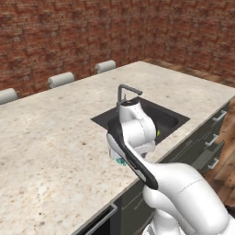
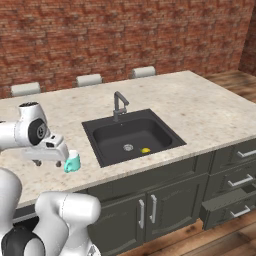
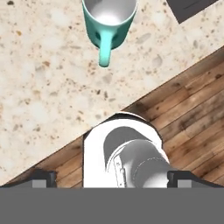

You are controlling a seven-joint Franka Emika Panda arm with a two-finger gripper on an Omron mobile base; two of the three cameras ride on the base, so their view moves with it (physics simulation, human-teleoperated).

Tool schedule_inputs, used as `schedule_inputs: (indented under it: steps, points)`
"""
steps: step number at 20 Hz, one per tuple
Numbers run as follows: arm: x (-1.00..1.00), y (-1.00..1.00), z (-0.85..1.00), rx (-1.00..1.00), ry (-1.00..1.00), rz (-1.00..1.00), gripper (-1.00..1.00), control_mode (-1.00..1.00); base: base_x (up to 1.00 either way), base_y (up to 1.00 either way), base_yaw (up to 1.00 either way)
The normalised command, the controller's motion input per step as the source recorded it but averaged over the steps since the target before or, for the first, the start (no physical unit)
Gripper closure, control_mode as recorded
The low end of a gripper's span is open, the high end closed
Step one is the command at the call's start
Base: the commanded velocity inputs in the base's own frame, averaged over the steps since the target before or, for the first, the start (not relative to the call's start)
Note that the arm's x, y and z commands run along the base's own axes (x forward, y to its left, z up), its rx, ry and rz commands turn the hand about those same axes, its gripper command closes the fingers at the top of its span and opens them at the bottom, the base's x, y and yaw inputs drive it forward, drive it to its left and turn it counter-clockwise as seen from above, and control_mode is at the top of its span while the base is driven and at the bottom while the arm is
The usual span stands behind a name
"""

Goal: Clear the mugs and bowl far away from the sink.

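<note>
Hovering spread above the teal mug (image 3: 109, 22), the pincer (image 3: 111, 177) should pinch its rigid, probably slippery rim, not the handle.

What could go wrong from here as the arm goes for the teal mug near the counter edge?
1. The teal mug stands upright on the counter close to its front edge, beside the sink; a glancing touch from the open gripper might push it off onto the wooden floor.
2. Its handle sticks out toward the gripper, so a finger could catch it and tip or spin the mug rather than closing round the body.
</note>
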Motion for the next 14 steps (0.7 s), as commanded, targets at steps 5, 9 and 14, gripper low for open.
schedule_inputs:
  steps: [5, 9, 14]
  points:
    - [0.22, 0.04, -0.21, 0.00, 0.00, -0.30, -1.00, -1.00, 0.00, 0.00, 0.00]
    - [0.27, 0.01, -0.21, 0.00, 0.00, -0.30, -1.00, -1.00, 0.00, 0.00, 0.00]
    - [0.24, 0.00, -0.18, 0.00, 0.00, -0.25, -1.00, -1.00, 0.00, 0.00, 0.00]
